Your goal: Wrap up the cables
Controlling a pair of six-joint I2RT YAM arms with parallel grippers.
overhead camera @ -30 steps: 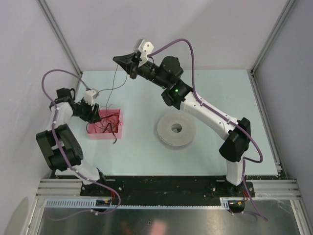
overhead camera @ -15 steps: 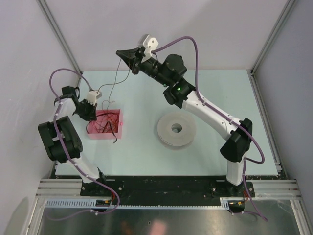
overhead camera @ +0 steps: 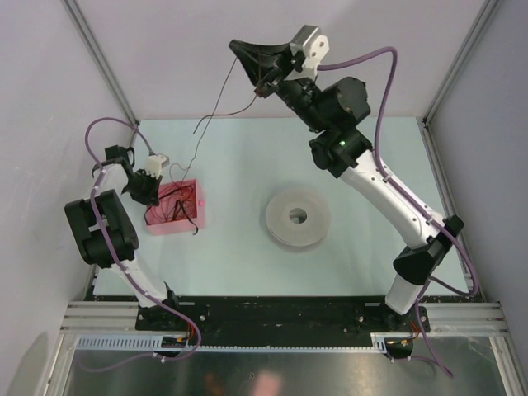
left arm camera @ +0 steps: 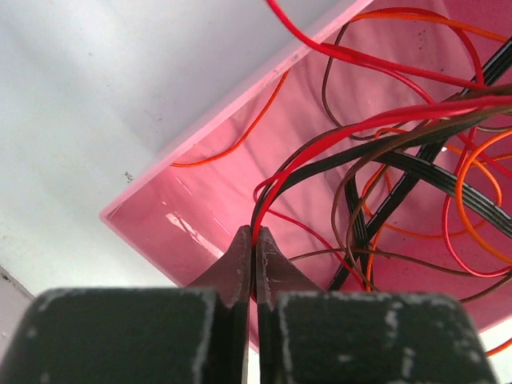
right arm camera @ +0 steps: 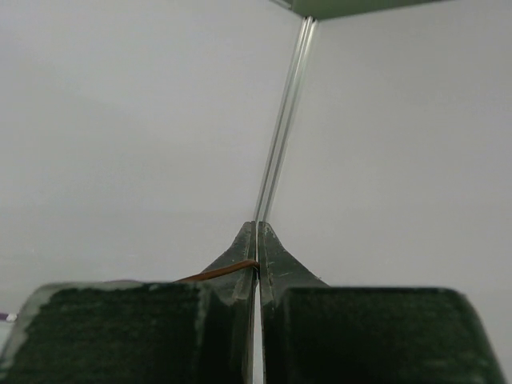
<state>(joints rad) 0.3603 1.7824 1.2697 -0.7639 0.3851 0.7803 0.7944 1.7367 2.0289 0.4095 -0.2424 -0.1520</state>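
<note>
Desk (overhead camera: 239, 256): pale green surface carrying a pink tray and a spool, with both arm bases at its near edge.
Pink tray (overhead camera: 198, 216): sits on the left part of the desk, open at the top, with shallow walls.
Cables (left arm camera: 384, 152): a loose tangle of thin red, orange, black and brown strands lies inside the tray. One end hangs over the tray's near edge onto the desk.
Left gripper (left arm camera: 254, 240): low over the far left corner of the tray, tips pointing into it.
Left jaws: clenched on a red strand (left arm camera: 276, 180), which rises out of the tangle alongside a dark one. Whether the dark one is pinched too cannot be told.
Right gripper (overhead camera: 239, 47): high above the far edge of the desk, well apart from the tray.
Right jaws: clenched on a thin brown strand (right arm camera: 216, 272), seen entering between the tips from the left.
Lifted strand (overhead camera: 217, 113): hangs from the right gripper through the air and slopes down to the left towards the tray.
Spool (overhead camera: 298, 217): pale grey, round, flat on the desk to the right of the tray, with no strand touching it.
</note>
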